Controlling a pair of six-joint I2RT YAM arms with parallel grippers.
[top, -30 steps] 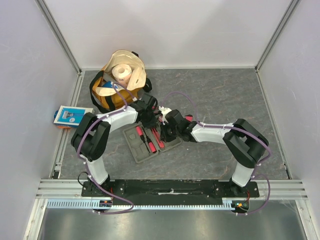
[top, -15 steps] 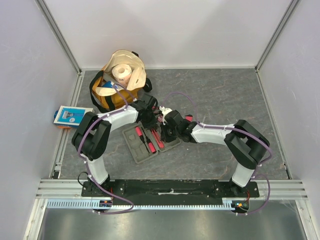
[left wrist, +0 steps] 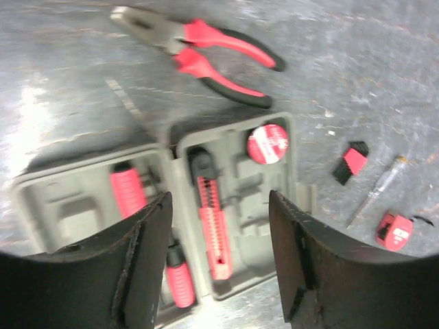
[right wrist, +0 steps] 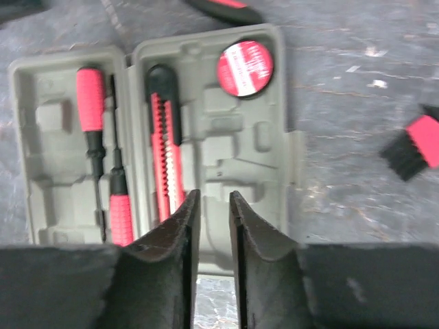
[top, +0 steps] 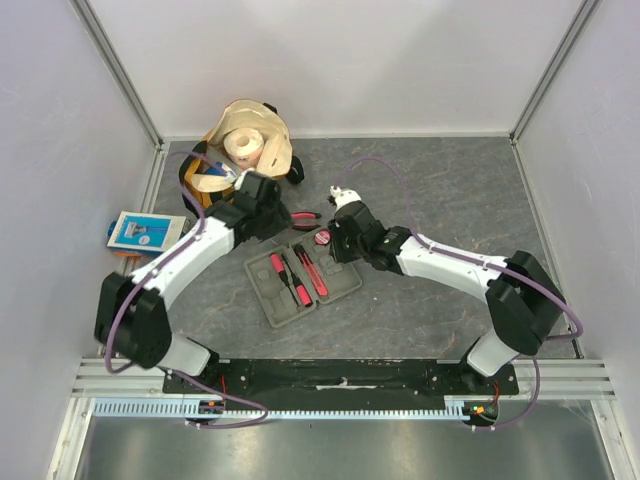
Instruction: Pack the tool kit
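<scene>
Grey plastic case (right wrist: pixel 240 157), hinged and lying open flat, tilted a bit on the table (top: pixel 450 190) right in front of both arms, roughly mid-table toward the near side. It has moulded slots all over and the tools are red and black.

What's in it: the left half holds two screwdrivers (right wrist: pixel 89 103) with red handles, lying side by side, pointing opposite ways. The right half has the utility knife (right wrist: pixel 164 151) along the hinge side and the round roll of tape in the far corner. The rest of the right half is bare grey moulding.

Loose on the table: the pliers (left wrist: pixel 199 51) lie just beyond the case's far edge, not touching it. Off to the case's right are a small hex key set (left wrist: pixel 351 161), a thin tester screwdriver (left wrist: pixel 376 190) and a little red thing (left wrist: pixel 394 229) I can't identify.

The left gripper (left wrist: pixel 219 199) hangs above the case with its jaws wide apart and nothing between them. The right gripper (right wrist: pixel 212 195) is also over the case, with just a narrow gap between its jaws and nothing in them either.

For room, there's lots of bare table to the right and at the far side. The far-left corner is taken by the tan bag (top: pixel 215 185) with its paper roll (top: pixel 243 145), and the blue-and-white packet (top: pixel 145 232) sits at the left edge. Walls close in three sides.
</scene>
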